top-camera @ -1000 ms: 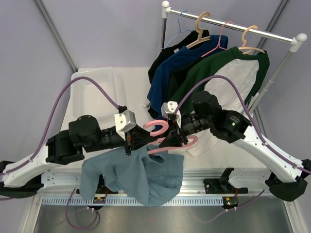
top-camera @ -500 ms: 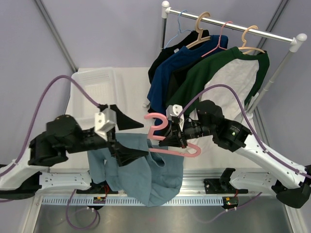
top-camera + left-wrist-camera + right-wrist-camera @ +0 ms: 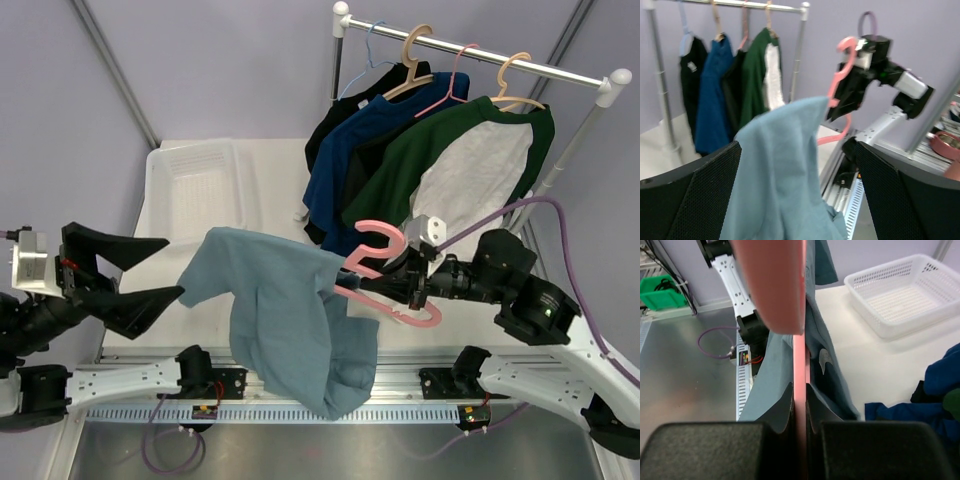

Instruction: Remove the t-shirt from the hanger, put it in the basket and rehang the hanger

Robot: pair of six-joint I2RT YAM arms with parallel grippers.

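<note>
Overhead, the left gripper [image 3: 172, 266] gapes wide, apart from the blue t-shirt [image 3: 280, 310] hanging from the pink hanger [image 3: 380, 227]; both the top view and the right wrist view show the right gripper [image 3: 799, 395] pinching that hanger's bar.

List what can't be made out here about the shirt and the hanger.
- Top view: the t-shirt covers the left end of the pink hanger; whether it hangs there is hidden.
- Right wrist view: the hanger's upper part, close to the lens, is a blur.
- Left wrist view: the t-shirt's lower part is cut off by the bottom edge.
</note>
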